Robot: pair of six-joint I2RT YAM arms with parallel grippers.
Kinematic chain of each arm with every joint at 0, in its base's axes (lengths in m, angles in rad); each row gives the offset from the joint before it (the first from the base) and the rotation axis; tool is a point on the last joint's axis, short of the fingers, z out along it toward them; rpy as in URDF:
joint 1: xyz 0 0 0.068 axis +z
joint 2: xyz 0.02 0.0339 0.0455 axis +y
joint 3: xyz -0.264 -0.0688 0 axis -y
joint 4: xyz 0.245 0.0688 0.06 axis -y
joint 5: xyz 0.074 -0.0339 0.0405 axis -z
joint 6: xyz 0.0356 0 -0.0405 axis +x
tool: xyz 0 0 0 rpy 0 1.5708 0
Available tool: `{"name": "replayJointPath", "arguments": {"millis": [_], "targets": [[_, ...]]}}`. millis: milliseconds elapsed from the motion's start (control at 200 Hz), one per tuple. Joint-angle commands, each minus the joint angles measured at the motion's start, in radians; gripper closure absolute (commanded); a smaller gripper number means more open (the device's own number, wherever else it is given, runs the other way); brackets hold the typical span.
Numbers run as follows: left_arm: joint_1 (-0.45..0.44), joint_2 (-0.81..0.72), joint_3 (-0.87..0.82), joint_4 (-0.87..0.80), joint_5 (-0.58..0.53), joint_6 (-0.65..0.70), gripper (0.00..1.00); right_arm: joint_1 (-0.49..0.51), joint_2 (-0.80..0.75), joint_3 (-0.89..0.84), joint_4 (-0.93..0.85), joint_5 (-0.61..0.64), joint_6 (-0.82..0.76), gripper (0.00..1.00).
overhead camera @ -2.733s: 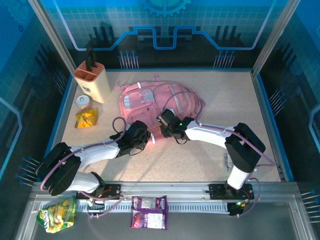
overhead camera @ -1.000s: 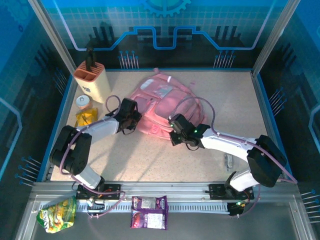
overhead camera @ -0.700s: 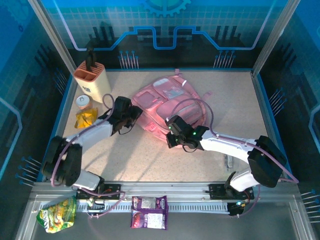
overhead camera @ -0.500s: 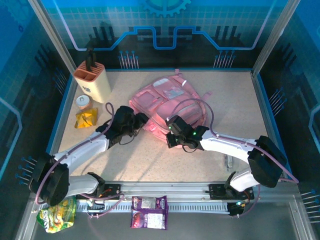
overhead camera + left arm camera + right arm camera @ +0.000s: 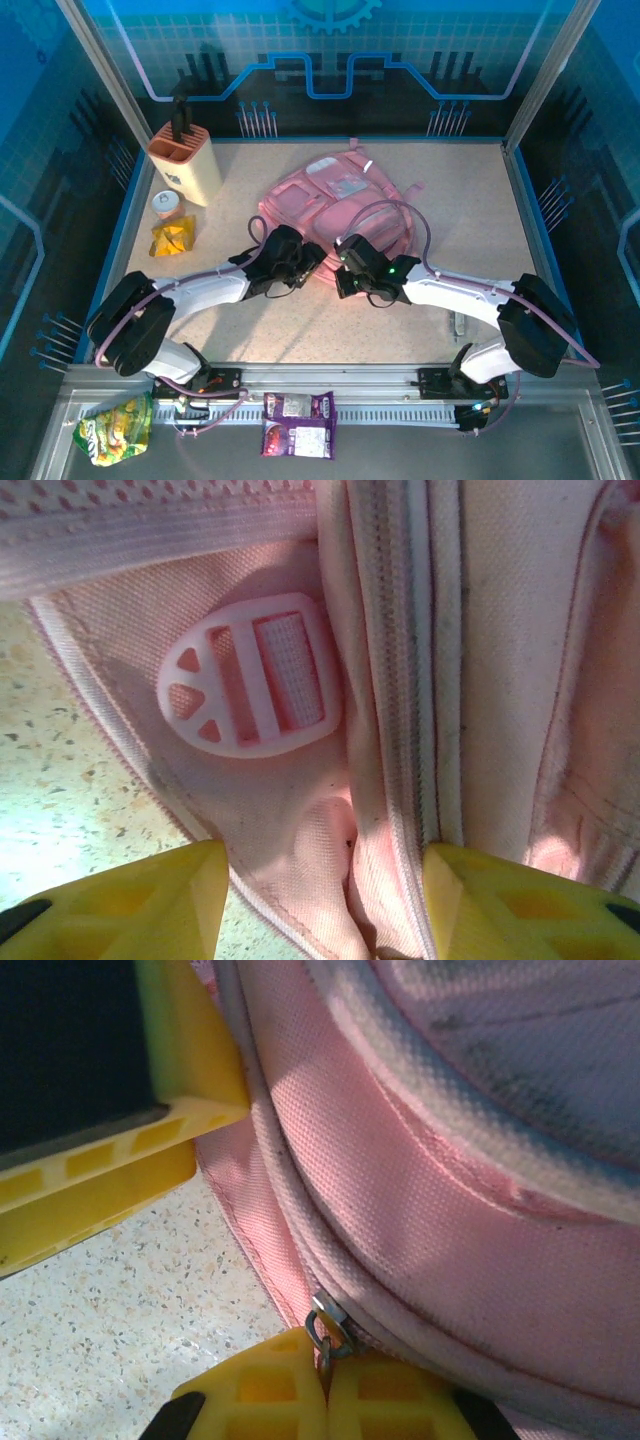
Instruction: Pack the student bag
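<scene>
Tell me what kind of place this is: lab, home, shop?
Likely a robot demo or test cell, not a home: an aluminium frame around a speckled table, a blue printed backdrop, and staged props like a pink backpack and knife block.

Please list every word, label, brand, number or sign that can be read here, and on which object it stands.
No text can be read anywhere.
On the green snack bag: print too blurred.
On the purple packet: print too small.
On the yellow packet: print too small.
On the knife block: a small mark, illegible.
On the backpack: no lettering visible.
</scene>
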Motion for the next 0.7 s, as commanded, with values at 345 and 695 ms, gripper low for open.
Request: {"name": "replayJointPath", "arguments": {"millis": [345, 695], "targets": [[-0.031, -0.043, -0.039, 0.149, -0.047, -0.105, 0.47, 0.009, 0.0, 0.01, 0.024, -0.036, 0.0, 1.0], [-0.036, 0.023, 0.004, 0.205, -0.033, -0.12, 0.46, 0.008, 0.01, 0.025, 0.031, -0.043, 0.0, 1.0]]}}
